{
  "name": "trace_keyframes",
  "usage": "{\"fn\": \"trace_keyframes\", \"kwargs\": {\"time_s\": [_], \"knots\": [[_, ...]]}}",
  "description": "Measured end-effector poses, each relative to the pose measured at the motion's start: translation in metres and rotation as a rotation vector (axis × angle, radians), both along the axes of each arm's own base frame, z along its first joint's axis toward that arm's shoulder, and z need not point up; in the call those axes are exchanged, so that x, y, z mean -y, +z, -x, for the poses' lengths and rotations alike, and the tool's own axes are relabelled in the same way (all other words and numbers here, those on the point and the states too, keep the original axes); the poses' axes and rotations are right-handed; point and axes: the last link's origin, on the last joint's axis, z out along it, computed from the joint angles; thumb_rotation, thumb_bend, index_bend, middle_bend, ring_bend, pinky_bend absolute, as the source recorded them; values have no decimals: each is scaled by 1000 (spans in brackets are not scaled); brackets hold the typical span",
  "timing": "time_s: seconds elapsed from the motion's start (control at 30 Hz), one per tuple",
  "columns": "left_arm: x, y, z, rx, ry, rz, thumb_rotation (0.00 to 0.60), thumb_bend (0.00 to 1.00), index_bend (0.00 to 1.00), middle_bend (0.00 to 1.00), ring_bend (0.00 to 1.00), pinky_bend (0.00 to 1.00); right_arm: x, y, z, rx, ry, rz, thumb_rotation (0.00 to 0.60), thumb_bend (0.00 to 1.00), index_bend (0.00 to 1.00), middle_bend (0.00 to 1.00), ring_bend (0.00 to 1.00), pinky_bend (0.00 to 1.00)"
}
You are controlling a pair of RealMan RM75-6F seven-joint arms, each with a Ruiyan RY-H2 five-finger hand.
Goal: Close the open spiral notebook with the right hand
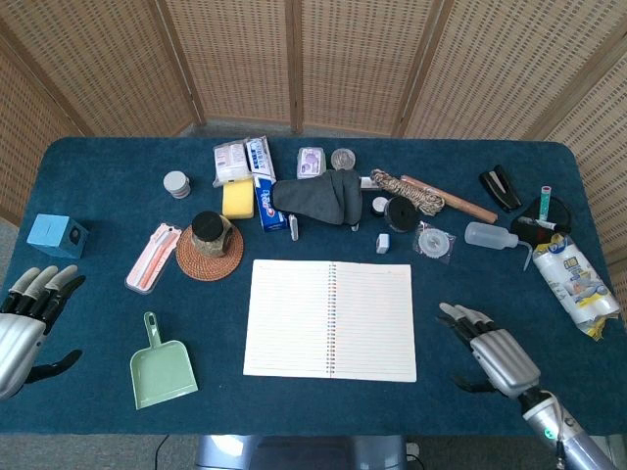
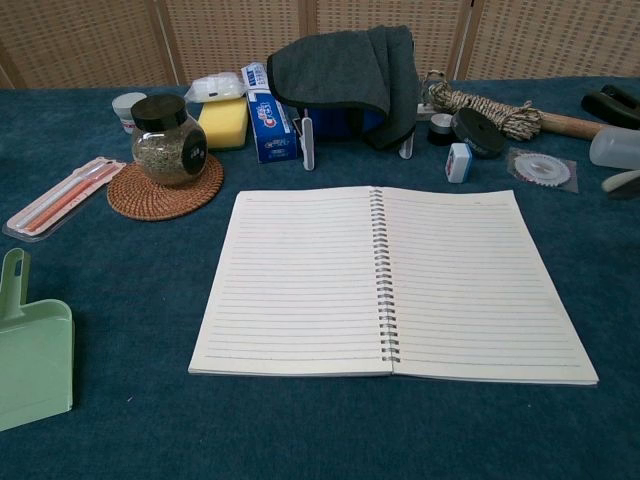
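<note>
Spiral notebook (image 1: 329,319) lies flat open, lined pages blank. Right hand (image 1: 493,352) hovers just beside its right edge, fingers (image 1: 460,315) spread, holding nothing.

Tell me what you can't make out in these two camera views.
- Right hand: outside the chest view, except perhaps a sliver at the right edge.
- Left hand: cut by the head view's left edge.
- Blue object under the dark cloth: mostly covered.
- Toothpaste box print: too small.
</note>
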Motion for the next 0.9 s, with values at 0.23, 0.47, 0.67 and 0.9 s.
{"fn": "trace_keyframes", "kwargs": {"time_s": [0.23, 0.47, 0.67, 0.9], "knots": [[-2, -4, 2, -3, 16, 10, 600, 151, 0, 0, 0, 11, 23, -37, -38, 75, 58, -121, 550, 338, 99, 96, 17, 121], [-4, -5, 1, -4, 18, 8, 600, 151, 0, 0, 0, 12, 39, -71, -67, 113, 95, -222, 516, 326, 97, 120, 47, 121], [-4, -4, 2, -7, 26, 7, 600, 151, 0, 0, 0, 11, 49, -88, -74, 96, 84, -277, 426, 290, 95, 139, 39, 113], [-4, -3, 3, -9, 34, 3, 600, 151, 0, 0, 0, 11, 56, -98, -76, 68, 64, -319, 428, 289, 97, 198, 48, 112]]}}
